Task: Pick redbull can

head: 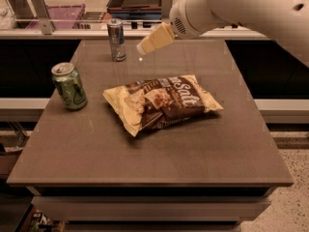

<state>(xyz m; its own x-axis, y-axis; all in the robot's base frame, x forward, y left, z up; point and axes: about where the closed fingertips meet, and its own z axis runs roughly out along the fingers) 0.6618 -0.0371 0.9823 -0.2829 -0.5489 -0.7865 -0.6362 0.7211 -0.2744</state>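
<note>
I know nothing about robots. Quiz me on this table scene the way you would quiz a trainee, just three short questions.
1. True or false: the tall, slim silver and blue metal can lies on its side on the brown table.
2. Missing word: of the slim can and the short, wide green can, the robot's cream gripper hangs nearer the ___ one.
3. Which thing lies nearest the table's middle? A) the green can B) the crumpled brown and cream snack bag C) the slim can

Key: 1 false, it stands upright; 2 slim; 3 B.
</note>
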